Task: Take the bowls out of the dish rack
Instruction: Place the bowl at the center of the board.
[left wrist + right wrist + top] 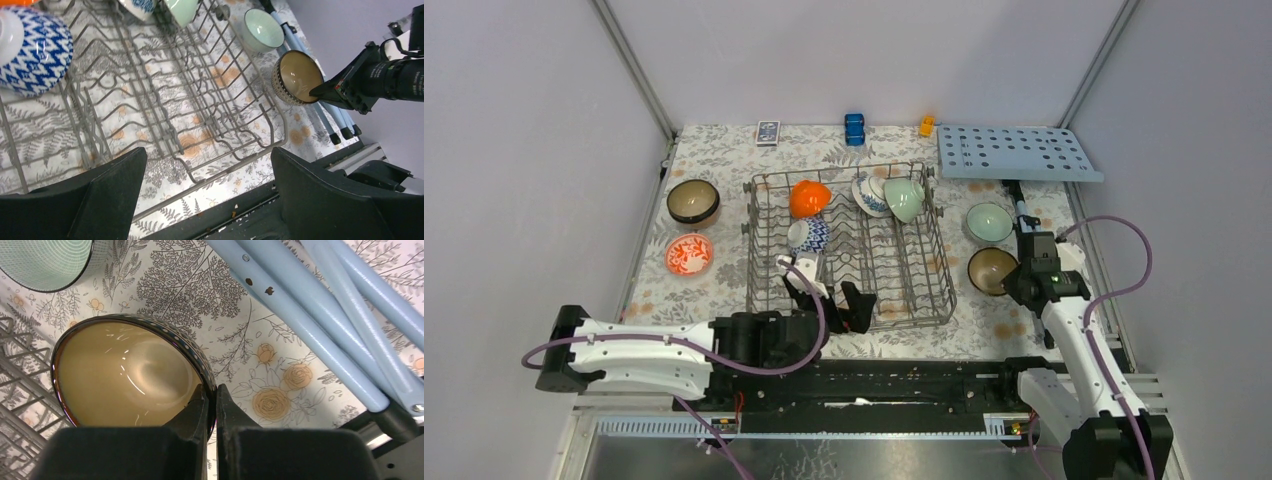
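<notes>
The large grey metal wire dish rack (pixel 943 262) stands in the middle of the bench (pixel 724 290), which is covered by a floral cloth. Four bowls are in it. An orange ceramic bowl (pixel 808 197) is tipped over at the far left. A blue-and-white flower-patterned bowl (pixel 869 195) and a pale green ceramic bowl (pixel 905 198) stand on edge side by side along the far row. A blue-and-white zigzag bowl (pixel 808 235) leans among the tines just nearer than the orange one.

Four more bowls are outside the rack. To its left, upright and near each other, are a dark brown bowl with a pale inside (pixel 693 201) and a red-and-white patterned bowl (pixel 689 254). To its right is a second pale green bowl (pixel 989 222), upright. Nearer than that, just beside the rack's right wall, is a brown bowl with a cream glazed inside (pixel 125 375).

The right claw (pixel 211 397) is pinched narrow on the near rim of that brown bowl, one finger inside and one outside. I cannot tell whether the bowl rests on the cloth or is lifted off it.

The left claw (pixel 829 298) is spread wide and holds nothing. It hangs over the rack's near rim, with the zigzag bowl just beyond it.

Further out, a flat light-blue board with round holes (pixel 1019 153) sits at the far right corner. Several light-blue tubes (pixel 320 315) run along the cloth beside the brown bowl. Along the far edge are a small patterned card box (pixel 768 132), a small blue block (pixel 855 128) and a small orange object (pixel 927 125).
</notes>
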Robot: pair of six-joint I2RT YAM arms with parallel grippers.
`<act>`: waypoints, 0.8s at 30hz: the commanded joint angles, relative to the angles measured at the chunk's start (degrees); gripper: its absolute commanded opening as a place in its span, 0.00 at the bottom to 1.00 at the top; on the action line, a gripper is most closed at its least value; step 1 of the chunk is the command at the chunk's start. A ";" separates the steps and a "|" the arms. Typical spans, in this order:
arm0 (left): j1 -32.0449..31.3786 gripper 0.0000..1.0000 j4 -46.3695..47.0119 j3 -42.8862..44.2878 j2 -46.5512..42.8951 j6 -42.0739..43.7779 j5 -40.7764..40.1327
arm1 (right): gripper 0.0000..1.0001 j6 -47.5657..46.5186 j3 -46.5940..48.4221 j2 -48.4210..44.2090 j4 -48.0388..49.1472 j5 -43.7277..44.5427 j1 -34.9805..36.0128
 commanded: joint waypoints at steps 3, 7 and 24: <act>0.23 0.99 -5.94 0.85 2.39 -9.65 -0.26 | 0.00 8.46 -2.00 0.97 8.34 -0.93 -0.83; 0.32 0.99 -6.26 1.07 3.71 -10.48 -0.02 | 0.00 11.17 -2.61 3.23 8.25 0.24 -0.83; 0.41 0.99 -8.33 2.70 6.81 -11.60 0.55 | 0.00 13.37 -4.56 10.65 13.96 -1.22 -0.91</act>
